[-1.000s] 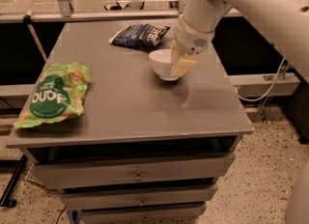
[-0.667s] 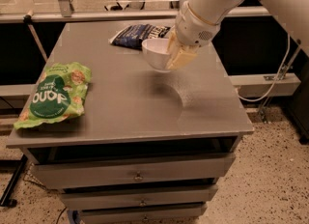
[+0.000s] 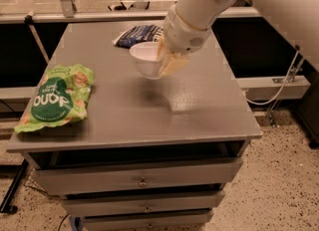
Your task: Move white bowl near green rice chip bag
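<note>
The white bowl (image 3: 146, 59) is held above the grey table top (image 3: 199, 105), tilted a little, over the table's middle. My gripper (image 3: 167, 61) is shut on the bowl's right rim, with tan fingers (image 3: 172, 63) clamping it from the right. The green rice chip bag (image 3: 57, 97) lies flat at the table's front left corner, well to the left of the bowl and lower in the picture.
A dark blue bag (image 3: 137, 35) lies at the back of the table, behind the bowl. The table is a cabinet with drawers (image 3: 142, 180) below. A metal rail (image 3: 99, 17) runs behind it. Cables (image 3: 279, 93) hang at the right.
The gripper has lifted the bowl off the table and carried it left, toward the table's middle and the green bag.
</note>
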